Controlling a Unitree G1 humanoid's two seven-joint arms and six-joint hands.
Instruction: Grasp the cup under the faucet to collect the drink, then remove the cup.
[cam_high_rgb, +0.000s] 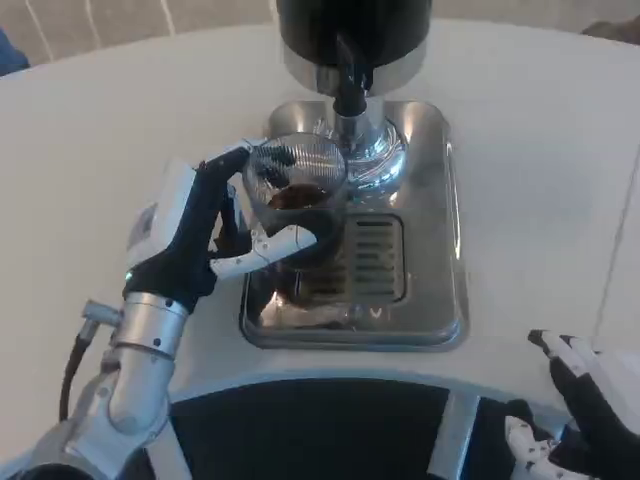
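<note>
- You are looking down at a white table (90, 130), with a shiny metal drip tray (440, 200) sitting in the middle of it and a black and silver drink dispenser (350, 30) standing at the tray's far end.
- You are in the removing step, as far as can be judged: the cup (298, 205) is holding a dark drink and is sitting just left of and nearer to you than the black faucet (349, 85), no longer squarely beneath it.
- Your left hand (205, 235) is grasping the cup, with one white finger wrapping across its near side and the other fingers reaching round its far side.
- The next move is calling for a level, unhurried carry to the left, off the tray's raised rim and onto bare table, since any tilt could be spilling the drink.
- The cup is looking like clear ribbed glass, standing upright over the tray, with brown liquid filling the lower part. You cannot tell whether its base is touching the tray or hanging just above it.
- Your right hand (585, 400) is waiting at the near right edge, well apart from the tray, fingers spread and holding nothing.
</note>
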